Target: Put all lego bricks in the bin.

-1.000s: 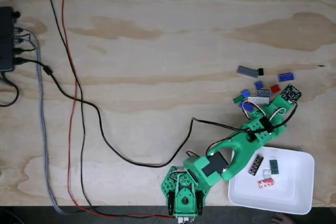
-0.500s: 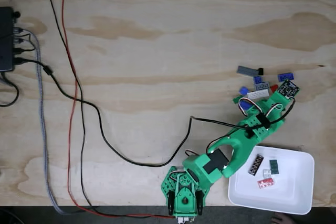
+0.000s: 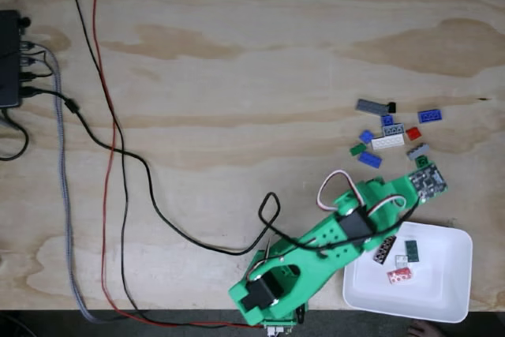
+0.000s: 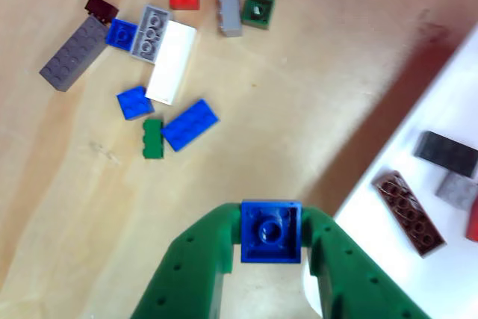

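Note:
In the other view my green gripper (image 4: pixel 270 223) is shut on a small blue square lego brick (image 4: pixel 270 232), held above bare wood just left of the white bin (image 4: pixel 448 282). In the fixed view the gripper (image 3: pixel 426 183) hangs between the pile and the bin (image 3: pixel 442 304), near the bin's upper left corner. Several loose lego bricks lie in a cluster: a white one (image 3: pixel 387 142), a long grey one (image 3: pixel 372 106), a red one (image 3: pixel 413 133) and blue ones (image 3: pixel 369 159). The bin holds a brown brick (image 4: pixel 409 212), a red brick (image 3: pixel 399 275) and two others.
Black and red cables (image 3: pixel 118 163) snake across the left half of the plywood table and into the arm's base (image 3: pixel 272 305). A black box (image 3: pixel 9 61) with plugs sits at the left edge. The table's front edge runs along the bottom.
The gripper was down in the brick pile; it has pulled back toward the bin with the blue brick, and the arm has lifted higher.

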Available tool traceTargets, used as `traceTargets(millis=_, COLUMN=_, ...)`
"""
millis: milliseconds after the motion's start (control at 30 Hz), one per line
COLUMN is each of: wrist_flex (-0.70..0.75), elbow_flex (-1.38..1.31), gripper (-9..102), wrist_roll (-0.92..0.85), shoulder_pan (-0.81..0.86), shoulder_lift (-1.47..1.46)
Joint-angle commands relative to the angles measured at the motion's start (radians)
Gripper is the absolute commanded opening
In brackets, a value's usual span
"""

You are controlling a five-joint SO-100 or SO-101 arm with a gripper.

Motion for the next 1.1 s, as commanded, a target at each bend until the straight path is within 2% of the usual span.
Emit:
traceTargets(millis=0, wrist_flex=0.037, elbow_flex=0.025, gripper=0, wrist_roll=-0.161, shoulder_pan=0.238, shoulder_lift=0.253)
traceTargets(millis=167, wrist_flex=-0.124, elbow_flex=0.143, gripper=0, wrist_roll=-0.337, shoulder_pan=0.48, shoulder_lift=0.156)
traceTargets(millis=267, wrist_flex=-0.31, elbow_flex=0.247, gripper=0, wrist_roll=-0.365, shoulder_pan=0.546, shoulder_lift=0.08)
traceTargets(millis=333, wrist_flex=-0.377, elbow_flex=0.31, gripper=0, wrist_roll=-0.359, shoulder_pan=0.545, shoulder_lift=0.037)
traceTargets(millis=367, wrist_flex=-0.388, elbow_flex=0.313, gripper=3, wrist_roll=-0.322, shoulder_pan=0.523, shoulder_lift=0.018)
traceTargets(millis=433, wrist_flex=-0.393, elbow_flex=0.313, gripper=25, wrist_roll=-0.276, shoulder_pan=0.469, shoulder_lift=-0.008)
traceTargets(millis=500, wrist_flex=-0.385, elbow_flex=0.308, gripper=37, wrist_roll=-0.252, shoulder_pan=0.443, shoulder_lift=-0.009)
traceTargets(millis=700, wrist_flex=-0.176, elbow_flex=0.164, gripper=38, wrist_roll=-0.206, shoulder_pan=0.328, shoulder_lift=-0.015)
traceTargets(millis=767, wrist_flex=-0.155, elbow_flex=0.078, gripper=37, wrist_roll=-0.126, shoulder_pan=0.232, shoulder_lift=-0.074)
traceTargets(millis=800, wrist_flex=-0.207, elbow_flex=0.054, gripper=32, wrist_roll=-0.08, shoulder_pan=0.164, shoulder_lift=-0.123)
traceTargets(millis=867, wrist_flex=-0.362, elbow_flex=0.043, gripper=30, wrist_roll=-0.037, shoulder_pan=0.046, shoulder_lift=-0.216)
traceTargets(millis=1067, wrist_flex=-0.669, elbow_flex=0.221, gripper=33, wrist_roll=-0.16, shoulder_pan=-0.137, shoulder_lift=-0.43)
